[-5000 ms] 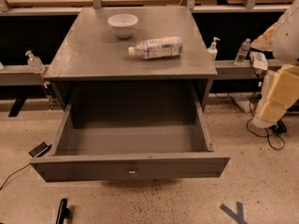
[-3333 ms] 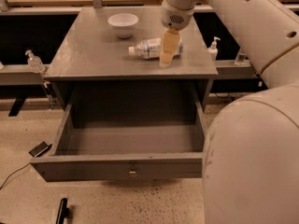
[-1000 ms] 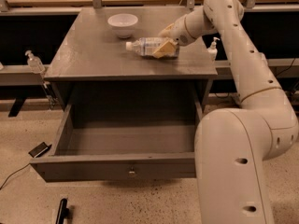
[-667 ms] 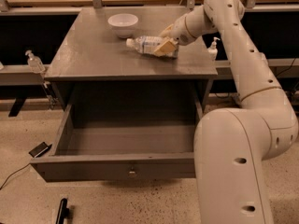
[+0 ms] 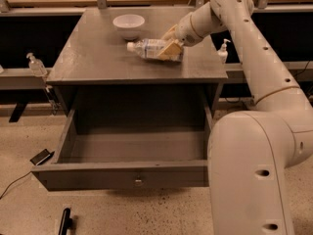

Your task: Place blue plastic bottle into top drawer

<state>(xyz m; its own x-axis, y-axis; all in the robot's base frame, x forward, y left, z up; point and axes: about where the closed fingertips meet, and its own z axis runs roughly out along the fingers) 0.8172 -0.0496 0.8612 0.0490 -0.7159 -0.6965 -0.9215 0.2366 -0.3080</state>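
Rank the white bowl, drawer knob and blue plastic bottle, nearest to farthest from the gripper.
The gripper is over the right part of the grey table.
1. blue plastic bottle, right at it.
2. white bowl, back left on the table.
3. drawer knob, low at the front.

arm bent, reaching left from right side; tool [image 5: 169, 44] upper centre, angled down-left.

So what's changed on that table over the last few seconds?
The robot's arm swung into view and came down over the grey table; its gripper now sits on the base end of the clear, bluish plastic bottle. The bottle has nudged slightly left, still lying on its side. It is gripped. The white bowl and the open grey drawer stayed put.
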